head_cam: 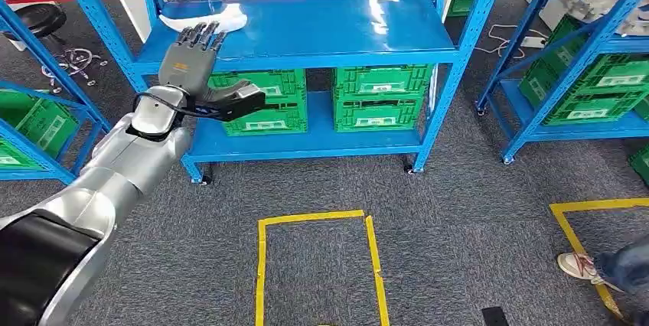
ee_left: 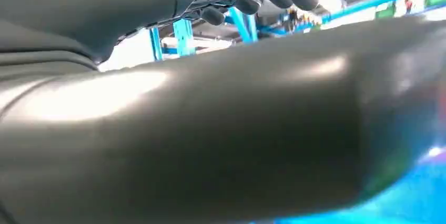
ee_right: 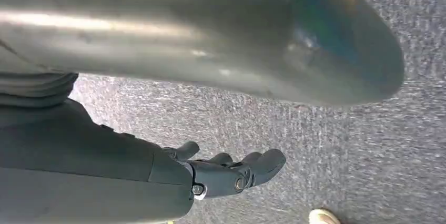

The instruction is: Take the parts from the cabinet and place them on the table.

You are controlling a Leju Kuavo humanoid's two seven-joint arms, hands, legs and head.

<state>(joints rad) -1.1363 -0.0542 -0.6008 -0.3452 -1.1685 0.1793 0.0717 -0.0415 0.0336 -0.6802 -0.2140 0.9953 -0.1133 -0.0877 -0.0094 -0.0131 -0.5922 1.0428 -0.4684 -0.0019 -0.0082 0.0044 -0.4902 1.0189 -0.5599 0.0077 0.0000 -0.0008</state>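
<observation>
A white part (head_cam: pixel 213 16) lies on the top board of the blue cabinet (head_cam: pixel 329 31), near its back left corner. My left hand (head_cam: pixel 191 62) reaches over the cabinet's front left edge. Its fingers (head_cam: pixel 203 34) are stretched out flat and end just short of the part, and its thumb (head_cam: pixel 239 101) sticks out to the side. It holds nothing. In the left wrist view the thick thumb (ee_left: pixel 221 140) is close up, with the dark fingers (ee_left: pixel 247 3) beyond it. My right hand (ee_right: pixel 231 171) hangs over the grey carpet, fingers loosely apart and empty.
Green crates (head_cam: pixel 375 96) sit on the cabinet's lower shelf. More blue racks with green crates stand at the left (head_cam: pixel 30 123) and right (head_cam: pixel 589 89). Yellow tape squares (head_cam: pixel 317 219) mark the carpet. A person's shoe (head_cam: pixel 580 266) is at the lower right.
</observation>
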